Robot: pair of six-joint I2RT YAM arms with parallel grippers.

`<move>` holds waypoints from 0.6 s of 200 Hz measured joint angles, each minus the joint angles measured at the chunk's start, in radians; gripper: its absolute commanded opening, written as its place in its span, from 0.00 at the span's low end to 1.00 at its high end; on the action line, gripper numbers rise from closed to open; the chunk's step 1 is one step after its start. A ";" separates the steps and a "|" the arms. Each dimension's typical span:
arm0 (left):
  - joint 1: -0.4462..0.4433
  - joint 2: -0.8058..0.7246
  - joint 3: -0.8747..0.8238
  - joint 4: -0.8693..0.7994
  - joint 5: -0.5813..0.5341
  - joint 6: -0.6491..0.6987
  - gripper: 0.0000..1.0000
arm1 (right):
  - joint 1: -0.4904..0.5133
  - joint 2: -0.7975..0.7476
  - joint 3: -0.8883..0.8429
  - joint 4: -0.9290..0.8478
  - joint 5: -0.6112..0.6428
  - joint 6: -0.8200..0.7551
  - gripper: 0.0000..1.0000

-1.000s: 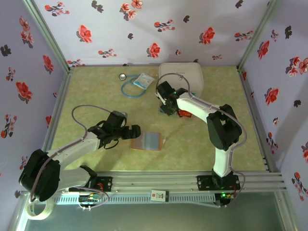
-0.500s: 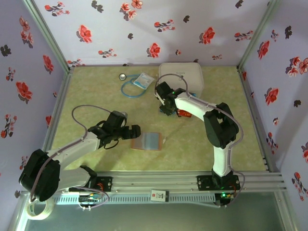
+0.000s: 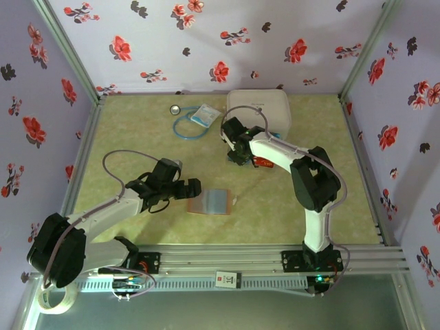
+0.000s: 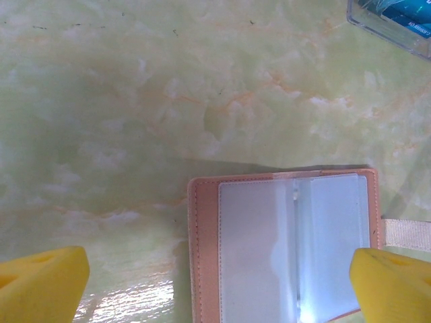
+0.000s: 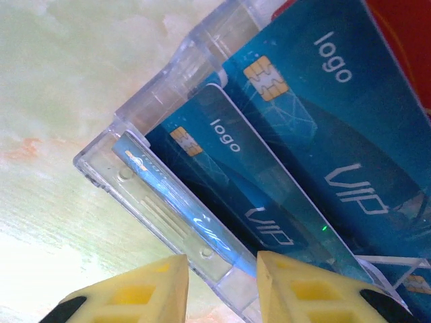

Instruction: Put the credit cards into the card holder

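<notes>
While your right end effector (image 5: 221, 272) sat narrow astride the endmost of the credit cards (image 5: 303, 128) in their clear box (image 5: 128, 185), not yet gripping, your left end effector (image 4: 217, 286) hung released above the open card holder (image 4: 289, 235) on the tabletop (image 4: 135, 101). You seemed mid-pickup; next called for lowering and closing the right fingers on the card.

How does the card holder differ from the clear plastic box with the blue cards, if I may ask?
The card holder is pinkish-brown and opaque around its pale sleeves, while the clear plastic box is see-through. The card holder lies open and flat, whereas the clear plastic box has blue cards overlapping inside it. Both rest on the green table.
</notes>
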State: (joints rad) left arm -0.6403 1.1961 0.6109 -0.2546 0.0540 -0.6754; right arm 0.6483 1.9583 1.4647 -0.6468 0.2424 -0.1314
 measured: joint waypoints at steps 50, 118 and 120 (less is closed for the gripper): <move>0.000 0.000 0.000 0.000 0.000 0.000 1.00 | 0.005 0.002 0.000 0.000 -0.010 0.000 0.28; 0.000 0.005 0.000 0.000 0.000 0.000 1.00 | 0.011 0.008 0.000 0.000 -0.010 -0.004 0.32; 0.000 0.005 0.000 0.000 0.000 0.000 1.00 | 0.011 0.008 0.000 0.000 -0.010 -0.005 0.32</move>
State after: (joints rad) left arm -0.6403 1.2007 0.6109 -0.2543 0.0540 -0.6754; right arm 0.6594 1.9667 1.4647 -0.6472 0.2329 -0.1360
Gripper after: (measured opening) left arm 0.997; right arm 0.321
